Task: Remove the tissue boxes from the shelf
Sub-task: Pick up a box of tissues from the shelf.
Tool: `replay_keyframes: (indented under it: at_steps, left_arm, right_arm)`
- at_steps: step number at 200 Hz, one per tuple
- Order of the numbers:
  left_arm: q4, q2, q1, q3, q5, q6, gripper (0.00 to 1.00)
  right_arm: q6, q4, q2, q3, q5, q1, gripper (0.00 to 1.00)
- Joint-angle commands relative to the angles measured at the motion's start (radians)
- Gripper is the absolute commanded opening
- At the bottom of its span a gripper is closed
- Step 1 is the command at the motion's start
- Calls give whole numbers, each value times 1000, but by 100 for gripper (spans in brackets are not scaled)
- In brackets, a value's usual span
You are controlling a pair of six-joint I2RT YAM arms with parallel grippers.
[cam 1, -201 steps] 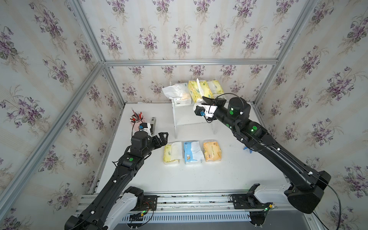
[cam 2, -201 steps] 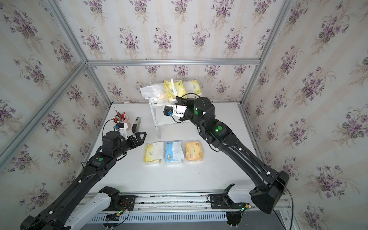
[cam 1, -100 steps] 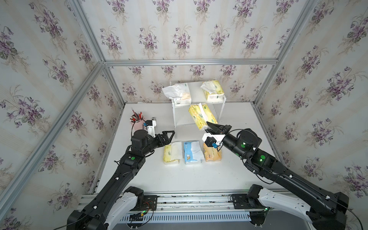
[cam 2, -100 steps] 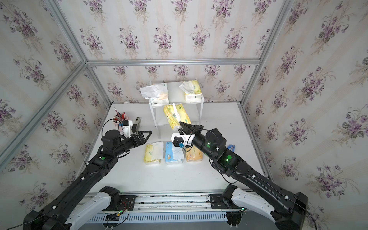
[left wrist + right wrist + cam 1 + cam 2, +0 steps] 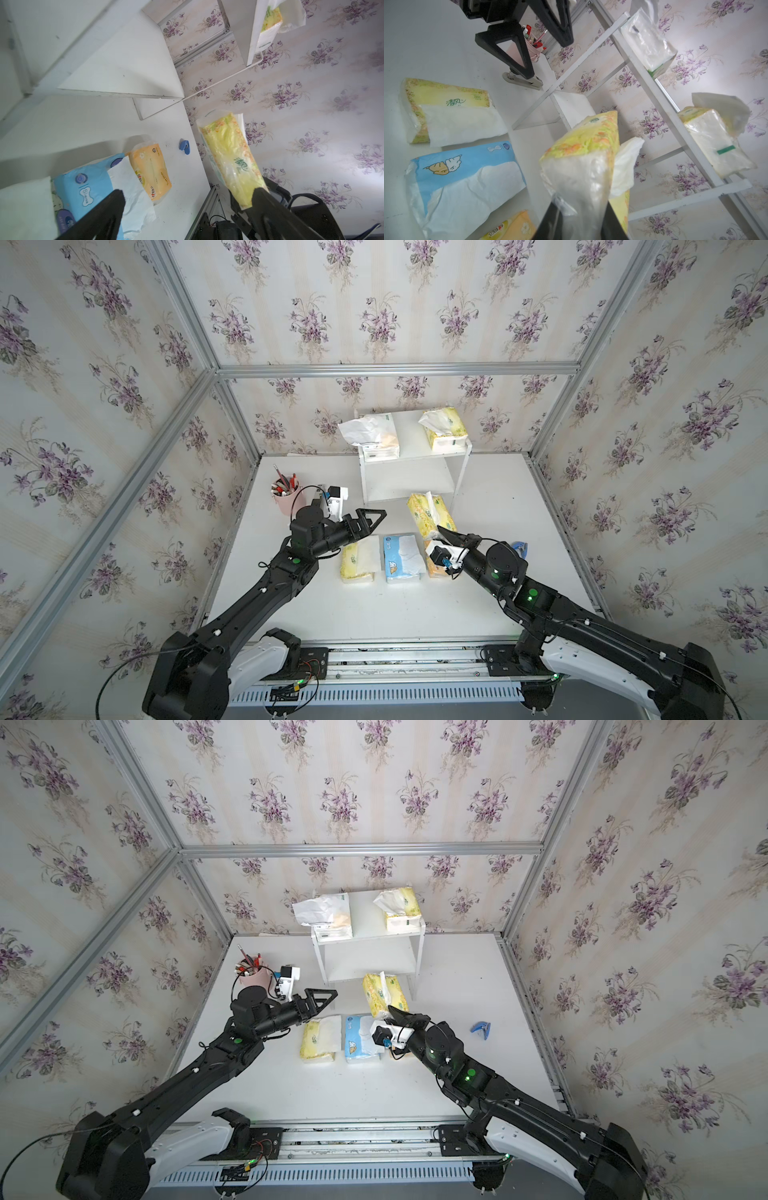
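Observation:
The white shelf (image 5: 415,448) stands at the back of the table. On its top board lie a white tissue box (image 5: 372,439) and a pale yellow one (image 5: 444,433). My right gripper (image 5: 446,533) (image 5: 580,207) is shut on one end of another pale yellow tissue box (image 5: 430,514) (image 5: 583,158), held in the air in front of the shelf. In a row on the table lie a pale yellow box (image 5: 359,558), a blue-and-white box (image 5: 401,558) and an orange box (image 5: 149,168), which the right gripper partly hides in both top views. My left gripper (image 5: 372,516) (image 5: 189,197) hangs open and empty above the row's left end.
A pink pen cup (image 5: 286,497) stands at the back left of the table, with a grey stapler (image 5: 523,80) beside it. A small blue clip (image 5: 482,1029) lies to the right. Aluminium rails edge the table on both sides.
My right arm has pulled back from the shelf's top board, bringing the pale yellow tissue box down and forward over the table. My left gripper has shifted slightly toward the shelf.

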Motion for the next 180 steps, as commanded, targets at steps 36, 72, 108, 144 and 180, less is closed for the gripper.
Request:
replay_keyframes:
  at_steps: [36, 72, 108, 144, 180]
  left_arm:
    - [234, 203, -114, 92, 1, -100, 100]
    - [312, 329, -157, 137, 23, -151, 96]
    - [334, 391, -187, 179, 36, -158, 92]
    - [328, 422, -204, 206, 44, -149, 70]
    - [287, 428, -213, 224, 42, -119, 52]
  right_arm:
    - [78, 107, 34, -27, 18, 10, 19]
    - [78, 106, 39, -28, 19, 13, 19]
    - [74, 99, 50, -27, 18, 14, 19]
    - [72, 102, 55, -23, 27, 13, 20]
    - [69, 91, 56, -20, 45, 13, 21]
